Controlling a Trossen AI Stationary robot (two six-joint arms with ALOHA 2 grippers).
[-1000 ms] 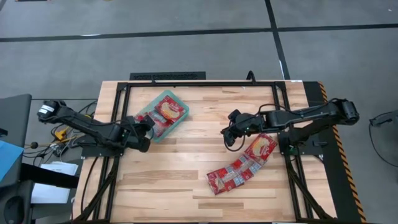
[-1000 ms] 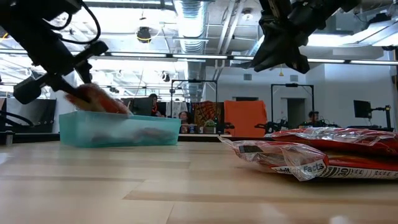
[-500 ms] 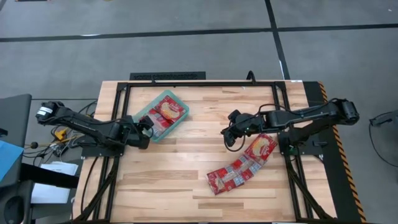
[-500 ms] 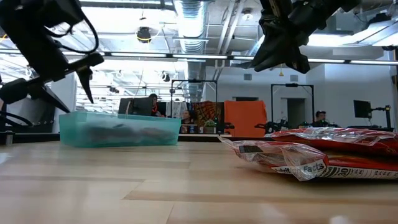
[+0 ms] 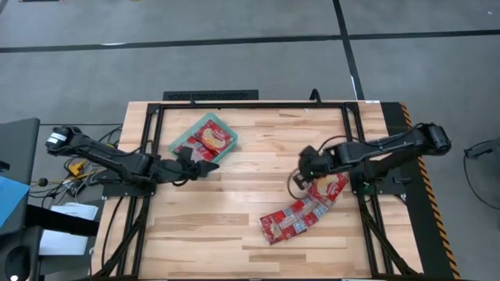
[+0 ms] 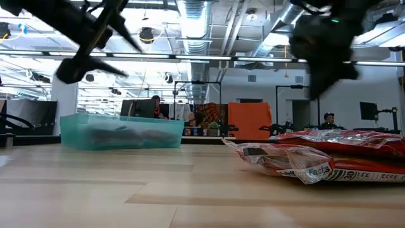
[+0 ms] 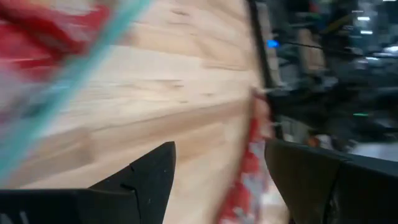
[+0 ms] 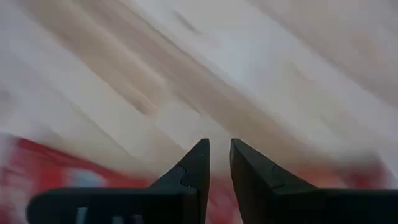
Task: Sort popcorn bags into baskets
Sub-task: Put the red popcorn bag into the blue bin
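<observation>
The teal basket (image 5: pixel 178 144) stands at the table's far left of centre and holds red popcorn bags (image 5: pixel 212 139). It shows side-on in the low view (image 6: pixel 120 131). My left gripper (image 5: pixel 206 165) hovers open just off the basket's near right side, pointing toward the table's right edge, with nothing between its fingers (image 7: pixel 149 177). More red popcorn bags (image 5: pixel 301 212) lie overlapping in a strip on the table's near right (image 6: pixel 316 158). My right gripper (image 5: pixel 303 178) hangs above the strip's far end, pointing down, its fingers (image 8: pixel 200 155) a narrow gap apart and empty.
A black frame (image 5: pixel 254 104) runs along the table's far edge and down both sides. Bare wood (image 5: pixel 234 195) lies between the basket and the loose bags. Beyond the table, the low view shows a room with screens and an orange panel (image 6: pixel 249 120).
My left gripper has opened over the basket and let go of a red bag, which now lies inside. It has then swung toward the table's right and risen. My right gripper has moved toward the near right, over the loose bags.
</observation>
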